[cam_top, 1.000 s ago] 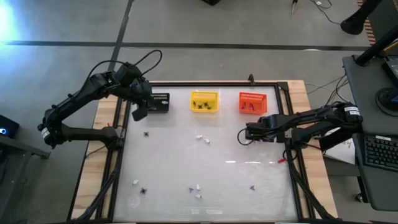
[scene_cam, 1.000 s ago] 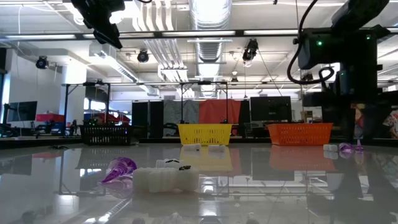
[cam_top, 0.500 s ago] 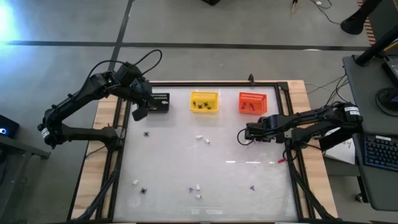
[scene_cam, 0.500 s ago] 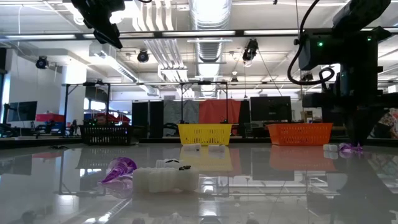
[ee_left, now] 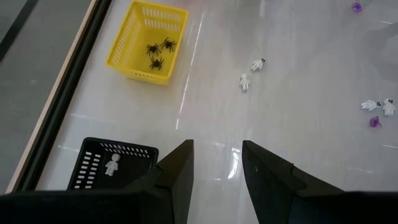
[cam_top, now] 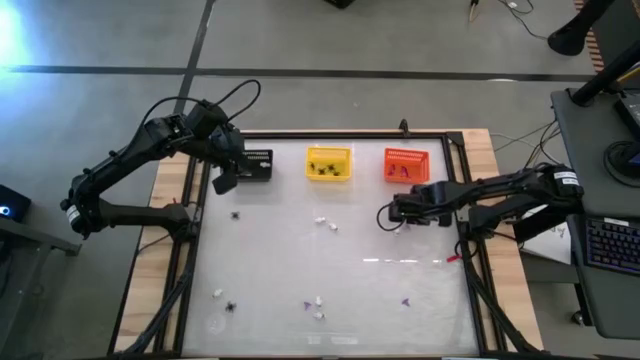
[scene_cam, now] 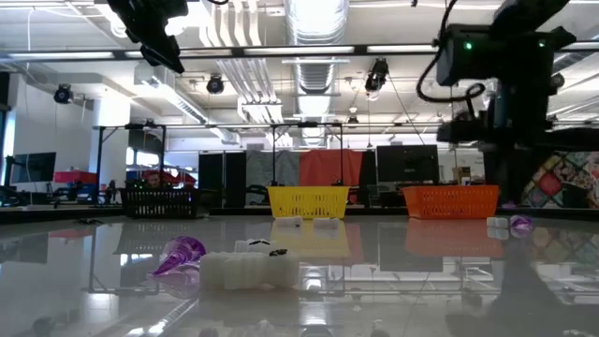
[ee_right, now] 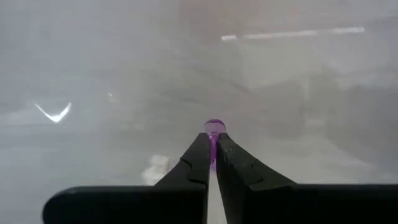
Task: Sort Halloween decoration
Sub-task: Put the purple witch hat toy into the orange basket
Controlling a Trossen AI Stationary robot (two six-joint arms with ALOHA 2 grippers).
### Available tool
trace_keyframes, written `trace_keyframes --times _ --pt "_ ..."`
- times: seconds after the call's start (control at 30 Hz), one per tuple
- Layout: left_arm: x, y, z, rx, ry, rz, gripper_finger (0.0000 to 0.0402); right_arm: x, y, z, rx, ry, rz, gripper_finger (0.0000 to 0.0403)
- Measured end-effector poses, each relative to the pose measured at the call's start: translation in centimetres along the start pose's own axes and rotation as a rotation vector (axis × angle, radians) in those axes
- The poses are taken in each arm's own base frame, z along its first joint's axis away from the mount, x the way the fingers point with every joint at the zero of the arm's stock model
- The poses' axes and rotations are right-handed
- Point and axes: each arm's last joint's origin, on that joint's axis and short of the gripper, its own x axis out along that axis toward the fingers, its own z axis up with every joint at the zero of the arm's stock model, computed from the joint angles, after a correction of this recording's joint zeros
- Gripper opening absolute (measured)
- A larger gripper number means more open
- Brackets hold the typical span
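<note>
Since the earlier frame, right gripper (ee_right: 212, 163) has shifted slightly left and risen off the table (cam_top: 400, 280), fingers clamped on a purple bit (ee_right: 214, 129). Left gripper (ee_left: 216, 163) hovers by the black basket (ee_left: 111, 165), fingers apart.

Robotics lab or industrial test hall, open plan. Low view: high exposed ceiling with pale ducts (scene_cam: 314, 23) and pipes, long strip lights, a spotlight (scene_cam: 63, 95) on the overhead rigging. Metal frames (scene_cam: 131, 150) stand in the background, with dark monitors (scene_cam: 407, 164) and cluttered benches behind. High view: bare grey concrete floor (cam_top: 100, 40) with a dark seam line. Glossy white surface (cam_top: 330, 270) sits in a black metal frame on a wooden base (cam_top: 163, 190). Two dark jointed arms bolted at either side, cables (cam_top: 240, 95) trailing. Beside it, a desk with a keyboard (cam_top: 612, 245) and loose wiring.
</note>
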Motion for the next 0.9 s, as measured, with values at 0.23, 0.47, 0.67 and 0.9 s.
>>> trace_keyframes --times 0.23,0.47,0.67,0.9 --pt "0.0 0.0 0.0 -0.028 -0.003 0.003 0.0119 -2.4 2.1 0.8 -0.039 -0.153 0.096 0.0009" --pt "0.0 0.1 0.3 -0.093 -0.028 0.018 0.0119 -2.7 2.3 2.7 -0.045 -0.206 0.090 0.0009" --pt "-0.1 0.7 0.6 -0.160 -0.045 0.166 0.0119 -2.6 2.2 4.8 -0.029 -0.229 0.083 0.0009" --pt "-0.1 0.8 0.6 -0.199 -0.040 0.220 0.0119 -2.5 2.2 7.4 -0.043 -0.240 0.122 0.0009"
